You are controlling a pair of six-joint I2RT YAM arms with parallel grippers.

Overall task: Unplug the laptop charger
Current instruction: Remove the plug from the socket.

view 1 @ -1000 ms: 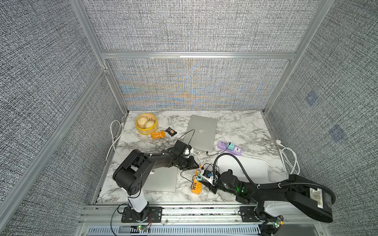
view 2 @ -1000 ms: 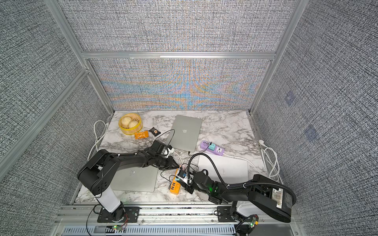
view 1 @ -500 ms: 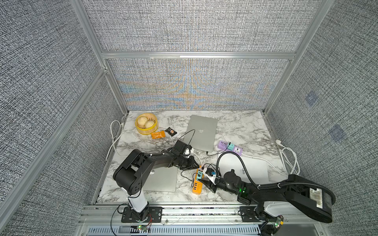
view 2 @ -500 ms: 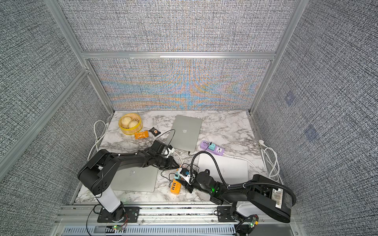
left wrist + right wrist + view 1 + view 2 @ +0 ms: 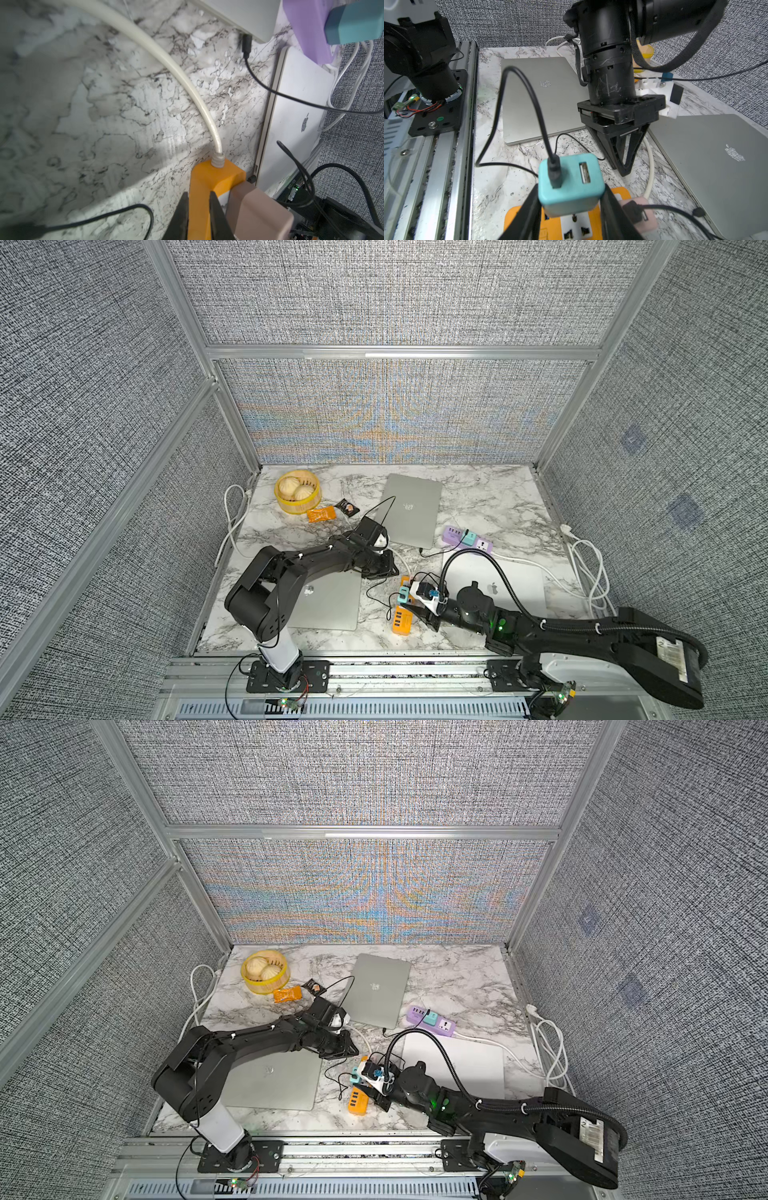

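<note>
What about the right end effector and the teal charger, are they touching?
Touching. The right wrist view shows the teal charger squeezed between the two black fingers of the right end effector, no gap on either side.

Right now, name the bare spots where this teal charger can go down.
Bare marble: back right corner, bordered by the back laptop and the purple power strip; also between the steamer basket and the left arm. Crowded with cables: around the orange power strip.

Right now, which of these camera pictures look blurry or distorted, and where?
Left wrist view: the marble table goes soft and dim away from the orange power strip. Right wrist view: wide-angle bending, teal charger slightly soft. Both top views: rainbow moiré on the back wall.
</note>
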